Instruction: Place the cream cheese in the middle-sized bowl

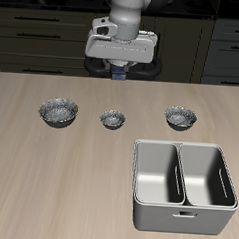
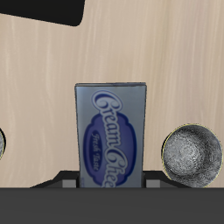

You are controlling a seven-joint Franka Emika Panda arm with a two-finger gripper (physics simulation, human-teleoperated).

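My gripper hangs high over the back of the table, shut on the cream cheese. In the wrist view the cream cheese is a pale grey box with a dark-blue label, standing on end between the jaws. The middle-sized bowl, grey speckled with a dark inside, sits on the table well off to one side of the gripper and nearer the front edge. A speckled bowl shows beside the box in the wrist view; I cannot tell which one it is.
A wider, paler speckled bowl and a tiny speckled bowl stand in the same row as the middle-sized one. A grey two-compartment metal tub sits nearer the front edge, in front of the middle-sized bowl.
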